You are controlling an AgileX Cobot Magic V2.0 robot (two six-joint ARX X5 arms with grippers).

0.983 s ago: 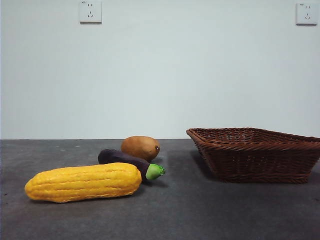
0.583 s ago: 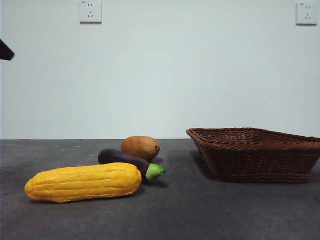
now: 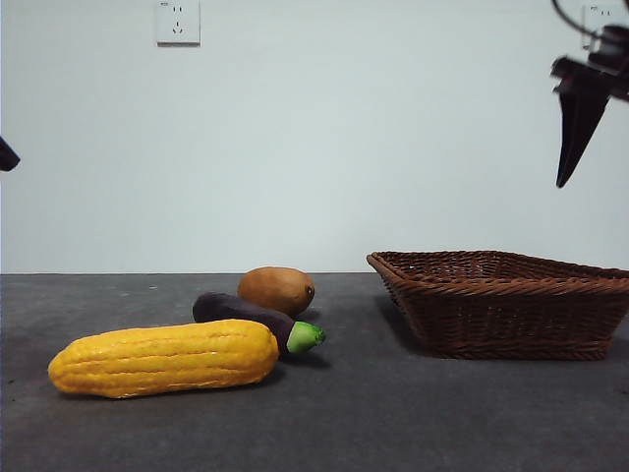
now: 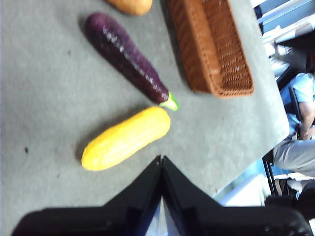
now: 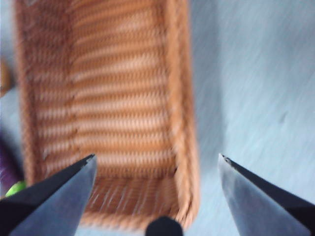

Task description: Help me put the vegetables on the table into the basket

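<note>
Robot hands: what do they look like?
Both grippers are black. The right gripper has two flat fingers that taper to sharp points. The left gripper has two wedge-shaped fingers on a wide black base. A thin dark cable loops above the right one in the front view.

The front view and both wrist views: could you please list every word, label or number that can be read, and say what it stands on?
No text can be read in any view.
White wall socket: a tiny grey mark at its top corner, too small to read.
Yellow ridged corn cob, dark brown woven wicker basket: no print.
</note>
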